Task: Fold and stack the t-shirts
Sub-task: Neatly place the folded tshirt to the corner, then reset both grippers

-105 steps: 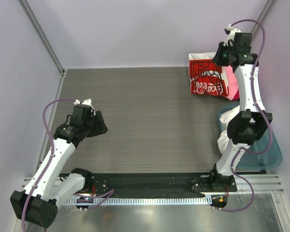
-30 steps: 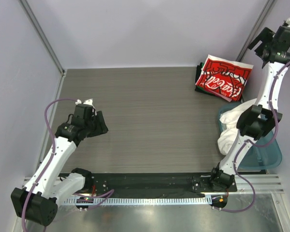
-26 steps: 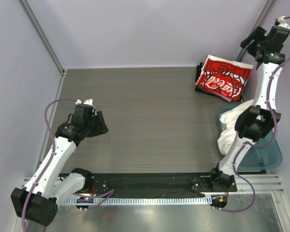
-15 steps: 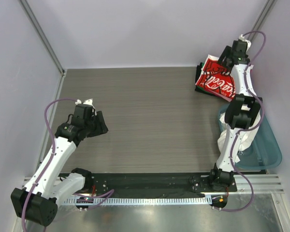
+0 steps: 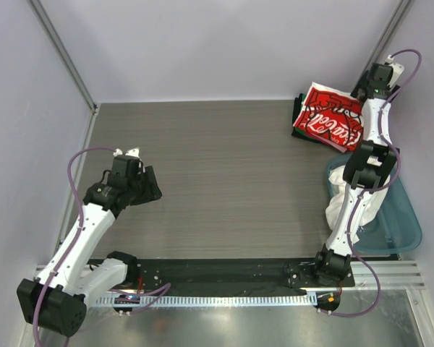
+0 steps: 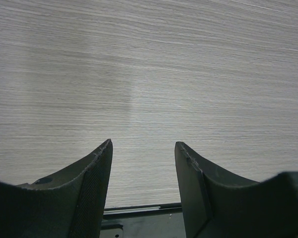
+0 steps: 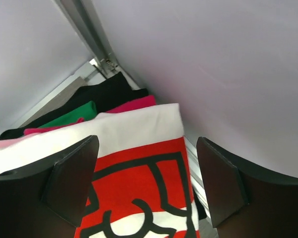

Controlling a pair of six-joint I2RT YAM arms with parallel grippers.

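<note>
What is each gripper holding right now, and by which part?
Nothing is held. The left gripper is open above the table; the right gripper is open over the red t-shirt, no cloth between its jaws.

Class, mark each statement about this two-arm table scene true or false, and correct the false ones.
1. The red Coca-Cola shirt tops the stack. True.
2. The left gripper holds a shirt. False: it is open over the table, holding nothing.
3. The teal tub is empty. False: white cloth lies in it.
4. The right gripper is open near the stack. True.
</note>
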